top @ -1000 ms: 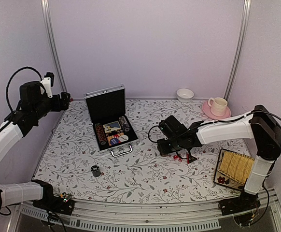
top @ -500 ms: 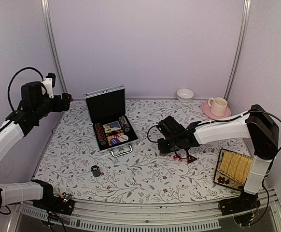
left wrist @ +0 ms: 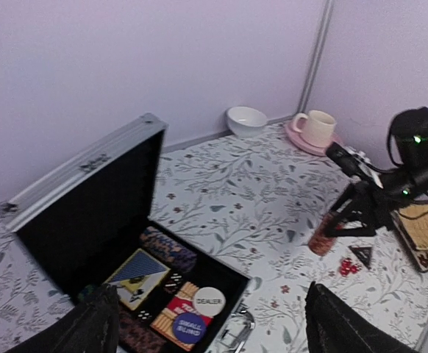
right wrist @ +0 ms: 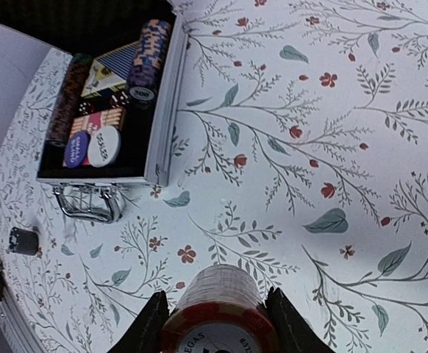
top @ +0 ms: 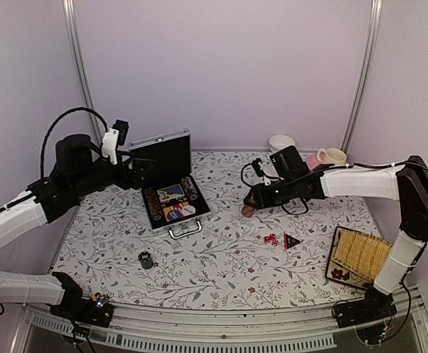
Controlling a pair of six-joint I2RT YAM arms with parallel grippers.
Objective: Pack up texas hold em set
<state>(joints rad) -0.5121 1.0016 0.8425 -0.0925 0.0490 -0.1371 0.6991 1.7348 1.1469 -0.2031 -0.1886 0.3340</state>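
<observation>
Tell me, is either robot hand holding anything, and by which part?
The right gripper pinches a stack of red poker chips across its sides, one finger on each side. The left gripper is open and holds nothing.

One silver briefcase (top: 166,180) is counted. Four chip stacks are seen: a dark row (right wrist: 73,95) and a blue row (right wrist: 149,51) laid in the briefcase, one red stack (right wrist: 218,309), and one black stack (top: 146,259) standing apart. Two card decks are counted, a blue-backed deck (left wrist: 134,268) and a red deck (left wrist: 173,312), along with two round buttons, a white button (left wrist: 209,300) and a blue button (left wrist: 190,327). The red dice (top: 270,239) are seen as a small cluster whose number cannot be told. One triangular marker (top: 292,240), one cup (left wrist: 315,126), one pink saucer (left wrist: 306,141), one white bowl (left wrist: 245,120) and one yellow woven tray (top: 359,255) are counted.
</observation>
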